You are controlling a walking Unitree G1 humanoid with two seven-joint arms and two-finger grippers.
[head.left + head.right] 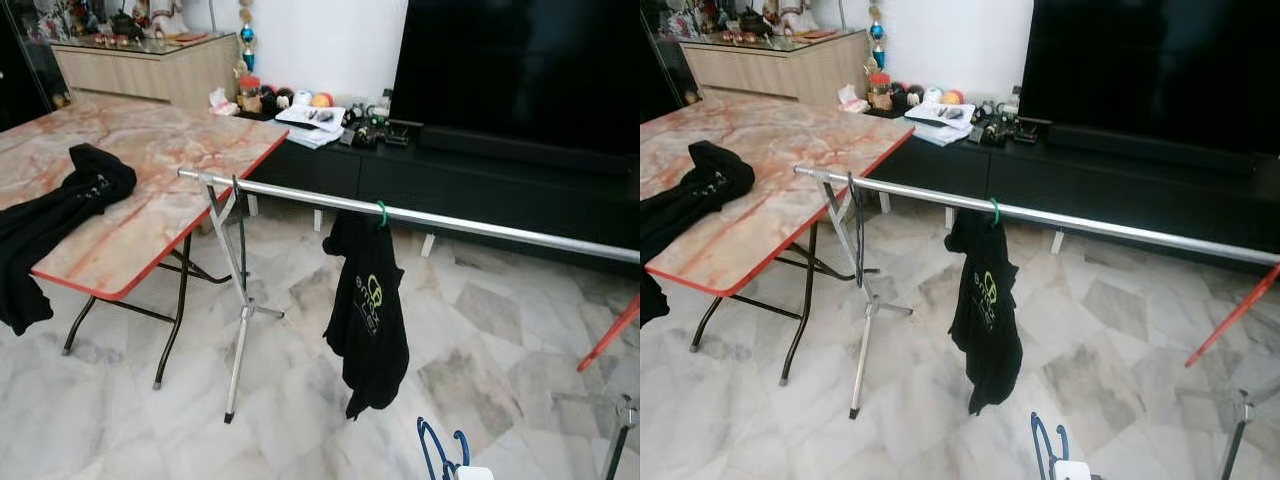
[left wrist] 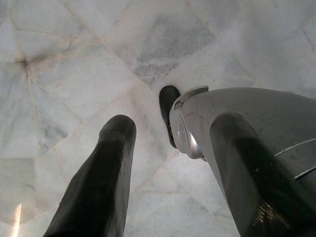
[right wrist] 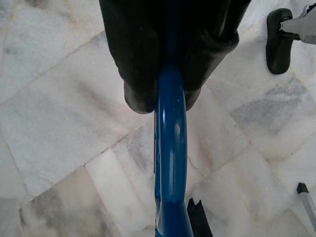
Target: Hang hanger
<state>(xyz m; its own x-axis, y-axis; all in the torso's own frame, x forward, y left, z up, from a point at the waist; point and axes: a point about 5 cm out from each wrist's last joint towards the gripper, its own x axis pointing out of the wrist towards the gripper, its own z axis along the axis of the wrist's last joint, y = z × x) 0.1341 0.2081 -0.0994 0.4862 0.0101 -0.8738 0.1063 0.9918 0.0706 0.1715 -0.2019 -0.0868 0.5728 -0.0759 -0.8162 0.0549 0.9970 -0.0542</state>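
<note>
The right gripper is pinched on a blue plastic hanger, whose bar runs out from between the black fingers over the white marble floor; its blue hook shows low in the head view. The left gripper hangs spread over the floor. Beyond, a black shirt hangs by a green hook from a long silver rail. Farther left stands a marble-patterned folding table bearing a black garment.

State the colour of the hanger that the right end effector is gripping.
Blue. The hanger shows best in the right wrist view, clamped by the right end effector.
</note>
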